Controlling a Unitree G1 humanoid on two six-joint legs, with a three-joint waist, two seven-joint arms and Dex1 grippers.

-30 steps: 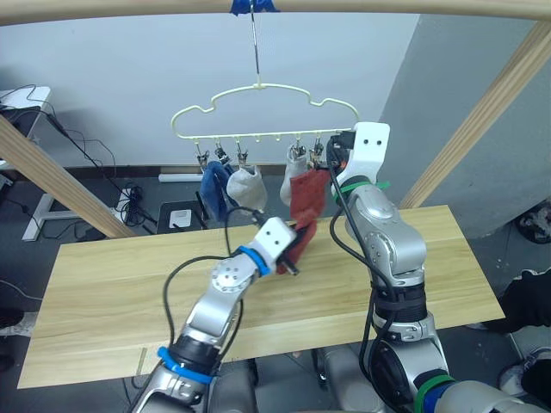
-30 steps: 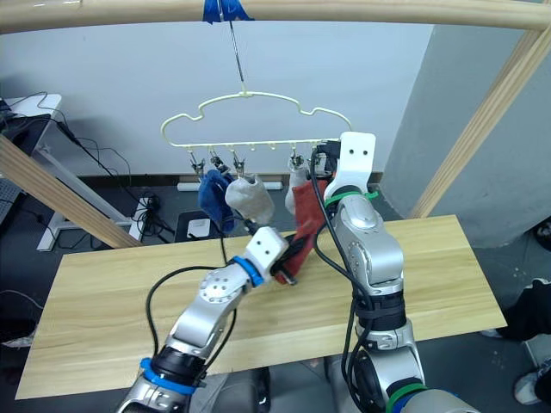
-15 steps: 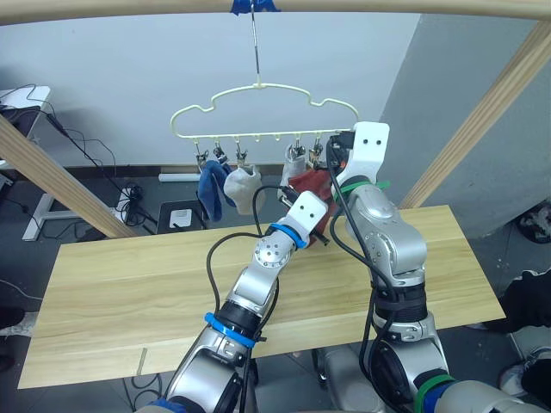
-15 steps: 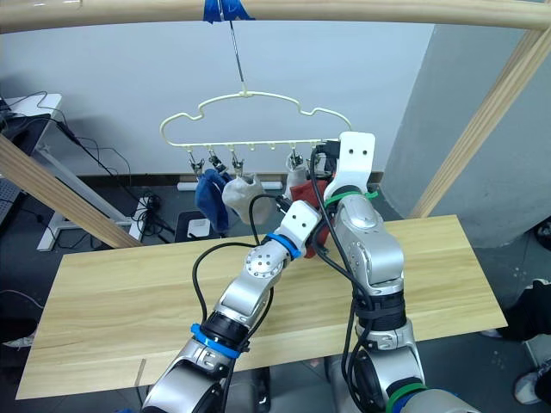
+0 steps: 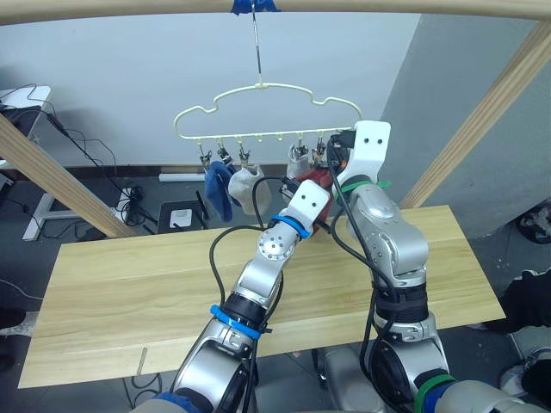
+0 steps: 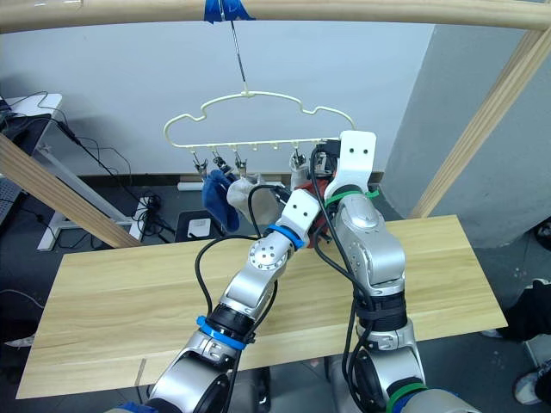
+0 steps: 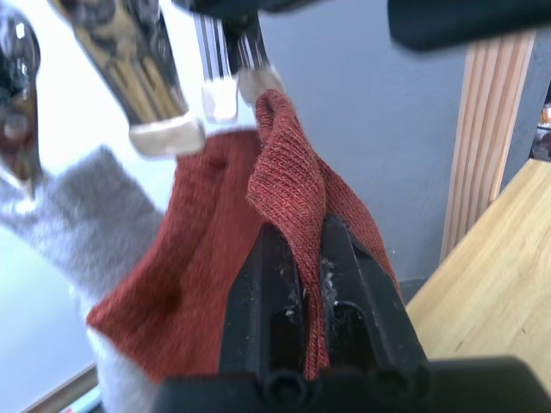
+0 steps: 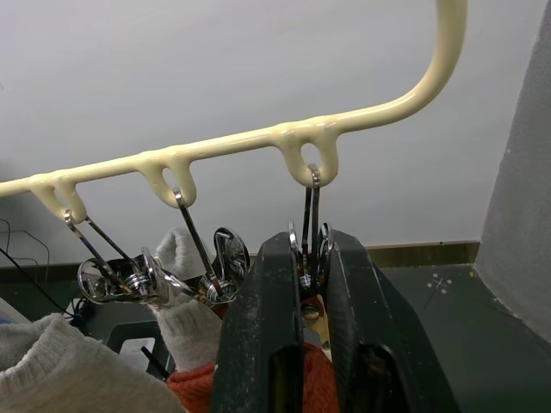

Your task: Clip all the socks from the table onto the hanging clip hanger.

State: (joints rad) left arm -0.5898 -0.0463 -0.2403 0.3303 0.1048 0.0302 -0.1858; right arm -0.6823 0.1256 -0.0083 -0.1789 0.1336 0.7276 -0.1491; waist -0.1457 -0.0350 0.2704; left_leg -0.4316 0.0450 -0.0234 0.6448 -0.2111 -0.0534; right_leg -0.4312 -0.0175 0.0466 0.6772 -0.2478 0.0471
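Clip hanger (image 5: 267,112): one blue sock (image 5: 217,185), two grey; left hand (image 7: 297,258) grips rust-red sock (image 7: 215,258); right hand (image 8: 310,258) squeezes end clip (image 8: 310,249)

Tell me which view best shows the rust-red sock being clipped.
Left wrist view: the rust-red sock is close up, pinched in the left end effector below a clip. Eye views show a red patch behind the arms; right wrist view, a sliver.

Below my arms runs the table (image 5: 112,284), a long top of light wooden planks; I see no sock on its visible surface.
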